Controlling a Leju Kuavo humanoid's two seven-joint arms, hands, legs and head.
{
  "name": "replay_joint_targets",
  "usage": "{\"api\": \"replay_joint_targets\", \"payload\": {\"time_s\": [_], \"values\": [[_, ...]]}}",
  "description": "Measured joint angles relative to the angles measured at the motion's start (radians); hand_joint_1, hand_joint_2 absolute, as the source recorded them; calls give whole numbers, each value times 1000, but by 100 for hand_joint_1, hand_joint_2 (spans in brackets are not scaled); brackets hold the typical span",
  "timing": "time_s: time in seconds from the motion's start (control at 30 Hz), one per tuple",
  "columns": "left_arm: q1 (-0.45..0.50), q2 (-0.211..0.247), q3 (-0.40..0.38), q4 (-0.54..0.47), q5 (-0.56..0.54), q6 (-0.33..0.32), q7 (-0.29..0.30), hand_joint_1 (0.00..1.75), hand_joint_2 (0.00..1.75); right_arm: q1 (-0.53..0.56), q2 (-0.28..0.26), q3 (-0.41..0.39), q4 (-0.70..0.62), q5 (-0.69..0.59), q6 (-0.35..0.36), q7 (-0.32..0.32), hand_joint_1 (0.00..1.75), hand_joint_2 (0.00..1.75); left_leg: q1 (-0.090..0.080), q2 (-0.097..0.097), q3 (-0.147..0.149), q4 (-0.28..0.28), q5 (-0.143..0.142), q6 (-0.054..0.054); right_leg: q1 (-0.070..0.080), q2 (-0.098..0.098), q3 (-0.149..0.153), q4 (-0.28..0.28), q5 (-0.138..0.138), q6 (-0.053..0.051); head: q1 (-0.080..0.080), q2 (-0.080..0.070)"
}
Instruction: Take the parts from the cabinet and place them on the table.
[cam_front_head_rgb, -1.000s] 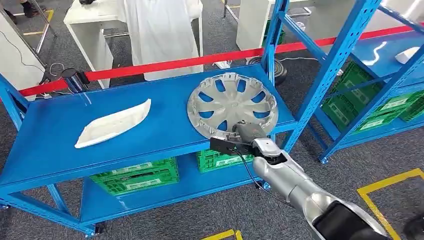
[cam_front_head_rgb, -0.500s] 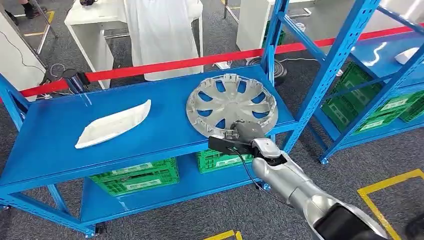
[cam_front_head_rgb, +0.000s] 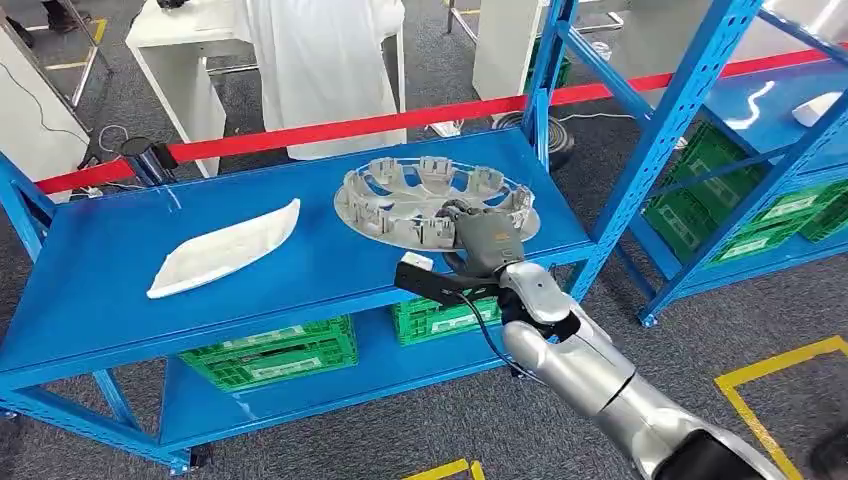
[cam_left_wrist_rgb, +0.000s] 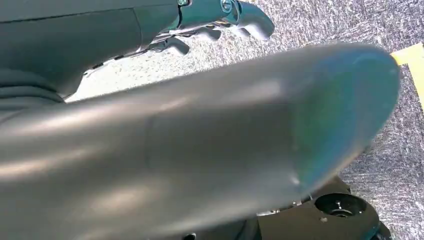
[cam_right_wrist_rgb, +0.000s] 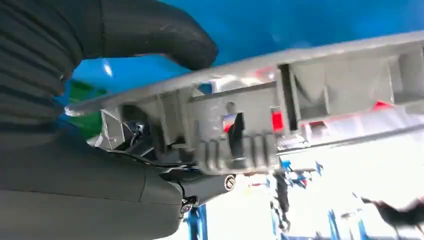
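1. The right hand (cam_front_head_rgb: 480, 240) has its thumb and fingers (cam_right_wrist_rgb: 150, 37) clamped on the near rim of the hubcap (cam_front_head_rgb: 420, 195); in the right wrist view the thumb lies on one face of the rim and the darker fingers on the other.
2. A second ago the hubcap lay flat on the blue shelf (cam_front_head_rgb: 120, 290) with its spoked face showing. Now it is tilted, the near edge raised in the hand, the ribbed underside turned to the camera, the far edge low over the shelf.
3. I judge the lift has begun; the part is not yet clear of the shelf.
4. The white curved part (cam_front_head_rgb: 225, 248) lies on the same shelf, well apart from the hubcap, untouched.
5. The left hand (cam_left_wrist_rgb: 220, 20) hangs over the carpet, fingers loosely curled, holding nothing.
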Motion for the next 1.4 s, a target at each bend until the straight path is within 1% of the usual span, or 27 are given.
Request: {"api": "replay_joint_targets", "payload": {"time_s": [0.13, 0.17, 0.27, 0.4, 0.5, 0.53, 0.67, 0.7, 0.73, 0.9, 1.0, 1.4], "values": [[0, -1, 3, 0, 0, 1, 0, 0, 0, -1, -7, 1, -37, 5, -3, 0, 175, 175, 0, 0, 0, 0, 0, 0, 0, 0, 0, 0, 0, 0, 0, 0], [0, -2, 5, 0, 0, 2, -1, 0, 175, -1, -7, 3, -46, 12, -7, -1, 175, 175, 0, 0, 0, 0, 0, 0, 0, 0, 0, 0, 0, 0, 0, 0], [0, -4, 15, 0, 0, 8, -7, 0, 175, -19, -7, 14, -91, 53, -39, 0, 175, 175, 0, 0, -1, 0, 0, 0, 0, 0, -1, 0, 0, 0, 0, 0], [1, -10, 21, 0, 0, 18, -8, 0, 175, -24, -6, 33, -138, 136, -90, 29, 175, 175, 0, -1, -1, 0, 0, 0, 0, -1, 0, 0, 0, 0, 0, 0], [-1, -14, 26, 0, 0, 21, -7, 0, 175, -28, -6, 42, -166, 161, -112, 41, 175, 175, 0, -1, -1, 0, 0, 0, 0, -1, 0, 0, 0, -1, 0, 0], [-1, -15, 27, 0, 0, 22, -7, 0, 0, -29, -6, 45, -172, 162, -112, 41, 175, 175, 0, -1, -1, 0, 0, 0, 0, -1, -1, 0, -1, -1, 0, 0], [-1, -17, 32, 0, -3, 24, -7, 0, 0, -29, -6, 56, -180, 186, -135, 41, 175, 175, 0, -1, -1, -1, 0, 0, 0, -1, -1, 0, -1, 0, 0, 0], [-1, -17, 32, 0, -5, 25, -9, 0, 0, -29, -6, 59, -180, 199, -151, 41, 175, 175, 0, -1, -1, -1, 0, 0, 0, -1, -1, 0, -1, 0, 0, 0], [-1, -18, 32, 0, -6, 26, -10, 0, 175, -32, -6, 61, -180, 209, -163, 42, 175, 175, 0, -1, -1, -1, 0, 0, 0, -1, -1, 0, -1, 0, 0, 0], [-1, -19, 37, 0, -13, 27, -19, 0, 175, -50, -6, 64, -201, 260, -201, 47, 175, 175, 0, -1, -1, -1, 0, 0, 0, -1, -1, 0, -1, 0, 0, 0], [-1, -21, 42, 0, -15, 27, -19, 0, 175, -61, -6, 73, -217, 274, -209, 52, 175, 175, 0, -1, -1, -1, 0, 0, 0, -1, -1, 0, -1, 0, 0, 0], [-2, -26, 58, 0, -15, 17, -30, 0, 175, -104, -6, 106, -227, 276, -211, 43, 175, 175, 0, -1, -1, -1, 0, 0, 0, -1, -1, 0, -1, 0, 0, 0]]}}
